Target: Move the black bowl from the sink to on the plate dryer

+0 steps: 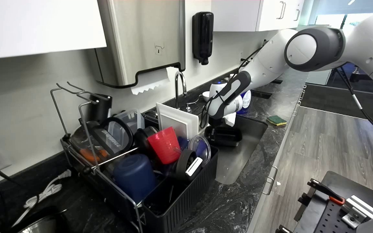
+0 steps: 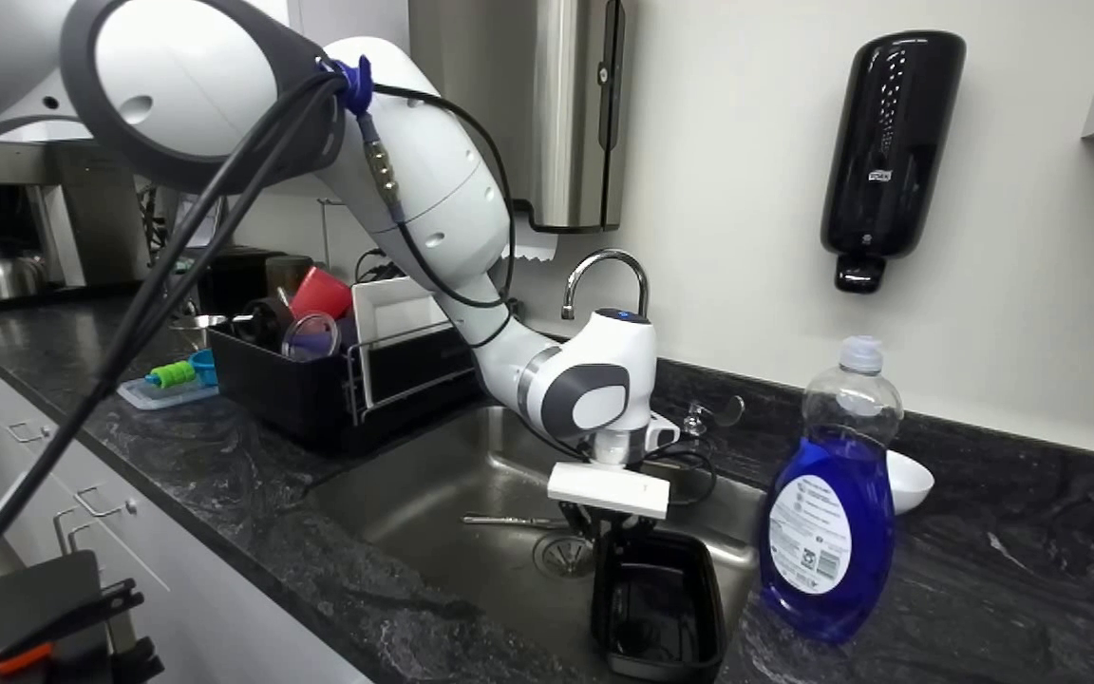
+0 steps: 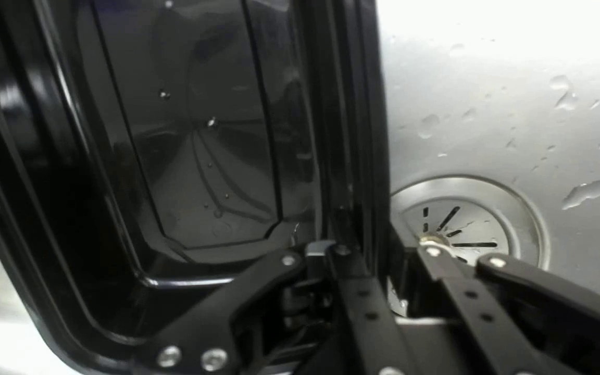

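Dark tabletop [image 1: 228, 208], steel sink [image 2: 471, 579]: claw [image 3: 376, 238] closing on the bowl [image 2: 661, 613].
It is in or just above the sink, one wall between the fingers, likely for lifting to the rack [image 1: 188, 197] beside the sink.

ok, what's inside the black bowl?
In the wrist view, the black bowl shows what look like water drops on its bottom. The fingers cover part of its near end; whatever lies there can't be seen.
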You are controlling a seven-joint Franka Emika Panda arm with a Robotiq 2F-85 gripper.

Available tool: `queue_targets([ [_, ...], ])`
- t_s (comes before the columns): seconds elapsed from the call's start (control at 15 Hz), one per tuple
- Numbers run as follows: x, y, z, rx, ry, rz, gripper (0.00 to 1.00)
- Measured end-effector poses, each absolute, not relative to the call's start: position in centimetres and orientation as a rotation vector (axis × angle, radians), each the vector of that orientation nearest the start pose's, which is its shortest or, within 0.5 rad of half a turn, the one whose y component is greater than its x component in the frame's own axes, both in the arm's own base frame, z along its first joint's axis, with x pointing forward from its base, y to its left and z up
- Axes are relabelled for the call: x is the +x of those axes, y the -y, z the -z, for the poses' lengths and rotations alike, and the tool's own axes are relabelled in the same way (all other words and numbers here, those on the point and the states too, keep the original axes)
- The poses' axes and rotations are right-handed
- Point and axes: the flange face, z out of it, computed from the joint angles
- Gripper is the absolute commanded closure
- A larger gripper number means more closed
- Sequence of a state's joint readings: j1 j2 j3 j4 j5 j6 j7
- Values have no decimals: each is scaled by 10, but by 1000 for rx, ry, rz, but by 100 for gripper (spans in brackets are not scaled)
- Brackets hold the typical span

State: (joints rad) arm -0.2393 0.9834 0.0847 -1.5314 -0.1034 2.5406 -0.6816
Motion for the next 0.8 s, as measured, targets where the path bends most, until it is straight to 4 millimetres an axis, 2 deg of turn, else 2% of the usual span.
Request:
queue_targets([
  [0.13,685,113,-76,-3021,896,64,97],
  [0.4,694,111,-91,-3049,875,155,98],
  [0.8,703,89,-130,-3093,787,343,98],
])
